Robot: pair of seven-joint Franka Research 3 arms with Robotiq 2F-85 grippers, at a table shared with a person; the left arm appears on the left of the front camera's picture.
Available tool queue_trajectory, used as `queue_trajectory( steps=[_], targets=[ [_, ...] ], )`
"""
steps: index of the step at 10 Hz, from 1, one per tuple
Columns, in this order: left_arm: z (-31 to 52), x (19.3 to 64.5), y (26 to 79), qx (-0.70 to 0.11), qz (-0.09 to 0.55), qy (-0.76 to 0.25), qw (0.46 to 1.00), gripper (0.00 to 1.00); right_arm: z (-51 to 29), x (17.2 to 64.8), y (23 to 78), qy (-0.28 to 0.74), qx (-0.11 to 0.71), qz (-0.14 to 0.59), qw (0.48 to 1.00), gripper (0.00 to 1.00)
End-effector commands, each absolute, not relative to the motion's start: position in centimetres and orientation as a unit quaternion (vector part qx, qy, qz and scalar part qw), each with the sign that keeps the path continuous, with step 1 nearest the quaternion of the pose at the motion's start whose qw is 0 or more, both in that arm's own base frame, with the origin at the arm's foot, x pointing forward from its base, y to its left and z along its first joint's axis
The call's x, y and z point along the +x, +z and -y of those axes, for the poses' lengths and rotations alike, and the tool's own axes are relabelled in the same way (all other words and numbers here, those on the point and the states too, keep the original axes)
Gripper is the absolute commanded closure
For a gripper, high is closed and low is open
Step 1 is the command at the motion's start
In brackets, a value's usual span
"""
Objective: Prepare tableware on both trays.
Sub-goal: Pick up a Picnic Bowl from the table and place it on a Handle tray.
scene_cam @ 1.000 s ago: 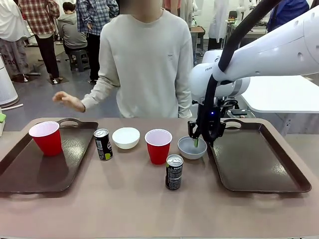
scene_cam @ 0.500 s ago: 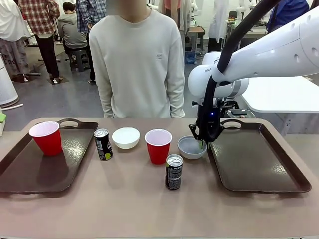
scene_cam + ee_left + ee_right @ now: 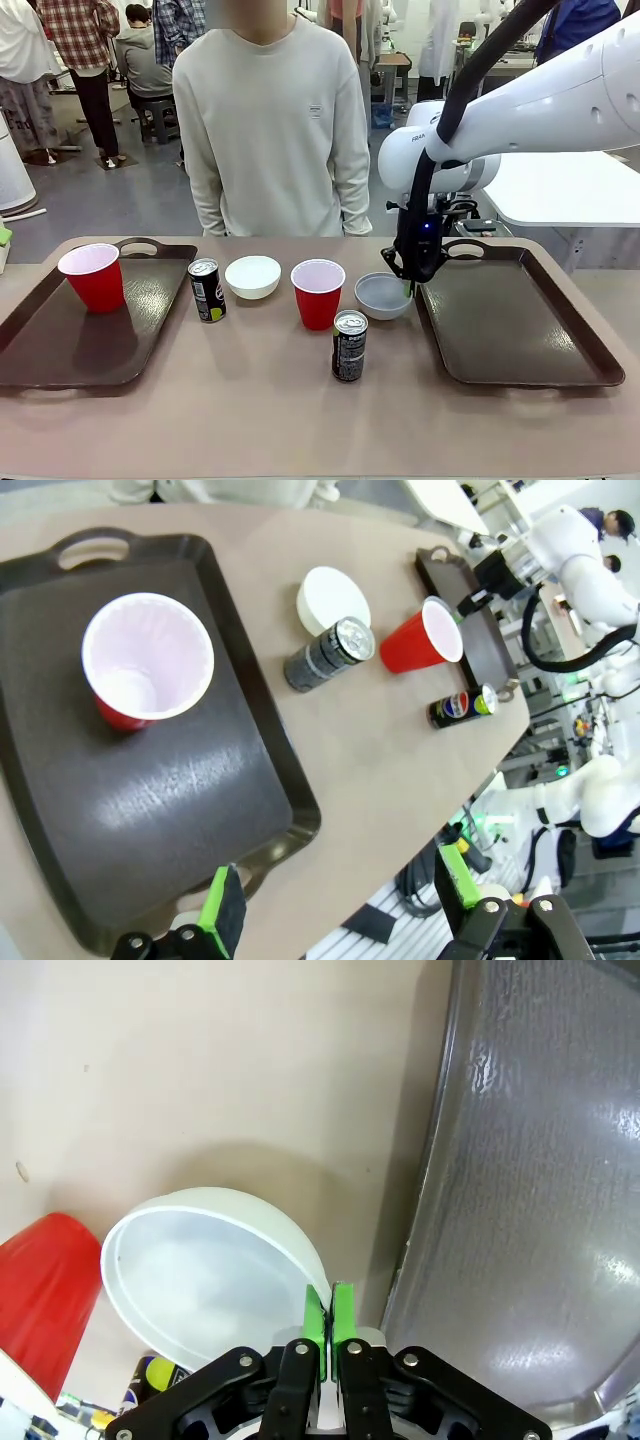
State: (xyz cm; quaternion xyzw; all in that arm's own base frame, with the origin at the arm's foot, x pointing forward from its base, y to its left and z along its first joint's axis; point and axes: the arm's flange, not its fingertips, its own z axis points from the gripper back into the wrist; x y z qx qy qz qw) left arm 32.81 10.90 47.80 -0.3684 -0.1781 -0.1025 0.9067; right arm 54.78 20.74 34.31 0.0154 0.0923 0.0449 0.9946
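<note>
My right gripper (image 3: 412, 283) is shut on the right rim of a small white bowl (image 3: 382, 296), just left of the right tray (image 3: 520, 320). In the right wrist view the green pads (image 3: 316, 1322) pinch the bowl's rim (image 3: 300, 1250), with the tray wall (image 3: 440, 1160) beside it. A red cup (image 3: 93, 277) stands on the left tray (image 3: 60, 350). On the bare table stand a second bowl (image 3: 253, 276), a second red cup (image 3: 318, 293) and two cans (image 3: 207, 289) (image 3: 349, 345). My left gripper (image 3: 340, 895) hangs open short of the left tray's near edge (image 3: 150, 880).
A person in a pale sweater (image 3: 270, 120) stands at the far side of the table with arms down. Both trays have bare floor space; the right one holds nothing. Bare tabletop (image 3: 250, 410) lies in front of the cans.
The person's outstretched hand has dropped to their side. My right gripper has closed on the bowl's rim.
</note>
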Motion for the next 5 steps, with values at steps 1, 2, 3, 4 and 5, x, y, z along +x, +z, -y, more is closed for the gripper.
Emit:
queue_trajectory(
  steps=[1,2,3,4,5],
  targets=[
    [-11.0,32.8,47.9,-0.377,0.183,-0.105,0.902,0.00,-20.2,54.6,35.3,0.053,0.007,-0.113,0.992,1.00],
    [-11.0,32.8,47.9,-0.377,0.183,-0.105,0.902,0.00,-20.0,53.7,37.0,0.061,0.007,-0.116,0.991,1.00],
    [-11.0,32.8,47.9,-0.377,0.183,-0.105,0.902,0.00,-19.6,52.2,39.5,0.067,0.008,-0.122,0.990,1.00],
    [-11.0,32.8,47.9,-0.377,0.183,-0.105,0.902,0.00,-19.2,49.9,43.0,0.077,0.011,-0.116,0.990,1.00],
    [-11.0,32.8,47.9,-0.377,0.183,-0.105,0.902,0.00,-19.0,47.6,45.9,0.102,0.023,-0.117,0.988,1.00]
  ],
)
